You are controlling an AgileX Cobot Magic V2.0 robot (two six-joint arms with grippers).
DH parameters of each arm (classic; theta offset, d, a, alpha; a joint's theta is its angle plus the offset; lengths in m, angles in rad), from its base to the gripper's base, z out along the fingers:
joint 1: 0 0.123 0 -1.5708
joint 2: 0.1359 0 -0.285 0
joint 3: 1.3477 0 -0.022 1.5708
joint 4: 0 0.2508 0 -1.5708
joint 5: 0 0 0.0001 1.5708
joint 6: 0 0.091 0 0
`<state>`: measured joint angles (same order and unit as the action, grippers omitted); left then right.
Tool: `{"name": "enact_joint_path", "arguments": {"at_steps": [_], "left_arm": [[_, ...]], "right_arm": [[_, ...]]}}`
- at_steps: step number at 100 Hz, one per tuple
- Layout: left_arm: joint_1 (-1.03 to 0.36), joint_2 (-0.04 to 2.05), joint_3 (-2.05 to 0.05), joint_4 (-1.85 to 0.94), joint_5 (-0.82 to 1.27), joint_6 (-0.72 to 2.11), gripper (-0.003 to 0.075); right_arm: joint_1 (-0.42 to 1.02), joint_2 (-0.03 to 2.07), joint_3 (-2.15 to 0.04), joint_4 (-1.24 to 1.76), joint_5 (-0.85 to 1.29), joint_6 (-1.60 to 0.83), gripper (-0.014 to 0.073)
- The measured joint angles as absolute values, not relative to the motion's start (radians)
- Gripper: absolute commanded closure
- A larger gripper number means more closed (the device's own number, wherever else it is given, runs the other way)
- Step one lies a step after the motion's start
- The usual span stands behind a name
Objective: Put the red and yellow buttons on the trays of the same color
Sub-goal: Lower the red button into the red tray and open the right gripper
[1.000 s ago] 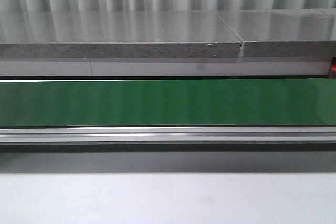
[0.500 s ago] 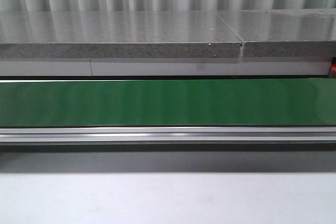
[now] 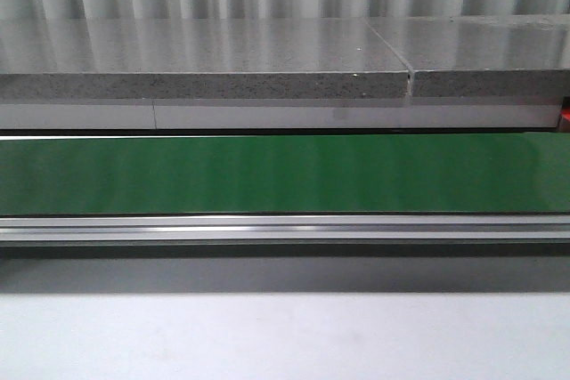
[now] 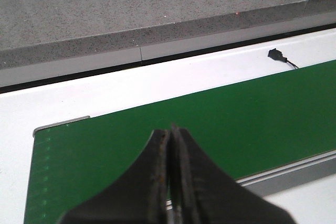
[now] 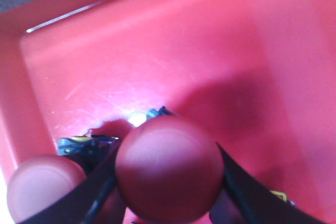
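Note:
In the right wrist view my right gripper is shut on a red button, its dark fingers pressed against both sides of the round cap. The button hangs just over the floor of the red tray. A second red button lies in the tray beside it, with a blue and black base part showing behind. My left gripper is shut with nothing in it, above the green belt. No yellow button or yellow tray is in view. Neither gripper shows in the front view.
The green belt runs across the front view with an aluminium rail along its near side. A grey stone slab lies behind it. A small black connector sits on the white surface beyond the belt.

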<state>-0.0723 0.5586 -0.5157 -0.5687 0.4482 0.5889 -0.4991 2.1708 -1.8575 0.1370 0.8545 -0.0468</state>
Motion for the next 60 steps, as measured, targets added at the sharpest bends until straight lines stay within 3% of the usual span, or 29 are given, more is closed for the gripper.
{"name": "enact_joint_path", "arguments": {"at_steps": [23, 32, 39, 60], "left_arm": [[-0.072, 0.559, -0.516, -0.569, 0.448, 0.589, 0.0740], [-0.072, 0.559, -0.516, -0.569, 0.448, 0.589, 0.0740], [-0.072, 0.559, -0.516, -0.569, 0.448, 0.589, 0.0740], [-0.072, 0.559, -0.516, -0.569, 0.448, 0.589, 0.0740]], "right_arm": [[-0.499, 2.197, -1.857, 0.131, 0.855, -0.047, 0.0545], [-0.499, 2.209, -1.857, 0.128, 0.856, -0.047, 0.0495], [-0.499, 2.213, -1.857, 0.126, 0.856, -0.047, 0.0400], [-0.499, 2.215, -1.866, 0.126, 0.858, -0.047, -0.0017]]}}
